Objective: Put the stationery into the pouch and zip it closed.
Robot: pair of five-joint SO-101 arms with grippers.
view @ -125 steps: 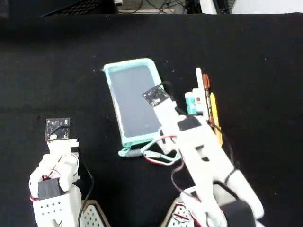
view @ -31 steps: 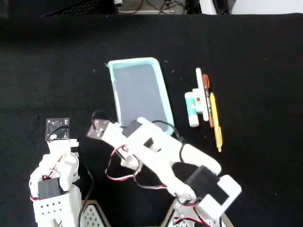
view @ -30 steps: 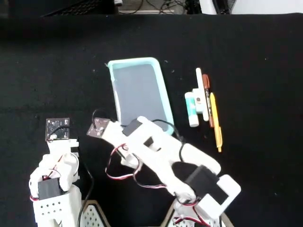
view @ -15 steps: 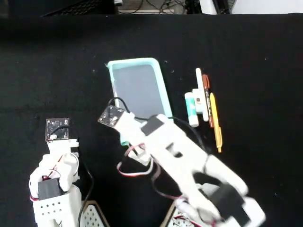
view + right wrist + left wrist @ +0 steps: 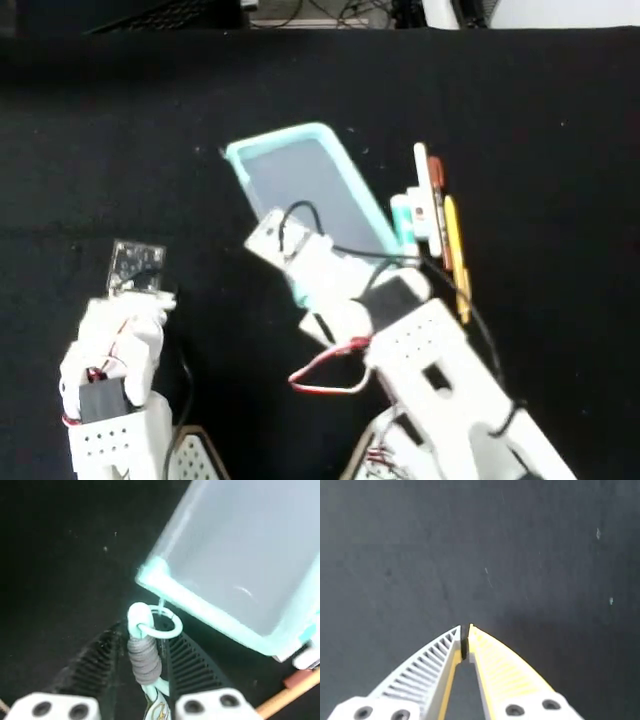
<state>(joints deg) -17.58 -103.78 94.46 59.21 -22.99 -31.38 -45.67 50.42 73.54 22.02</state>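
Swinging round since earlier: mint-rimmed translucent plastic pouch (image 5: 300,180).
I'm pinching its mint looped zipper cord (image 5: 144,652) between the fingers of the right gripper (image 5: 145,630), probably unzipping; steady pull next.

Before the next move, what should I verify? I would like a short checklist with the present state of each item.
1. Right end effector grips the zipper pull: ok.
2. Pouch is open: cannot tell.
3. Stationery is inside the pouch: not ok, it lies beside it on the table.
4. Left end effector is free: ok, shut and holding nothing.
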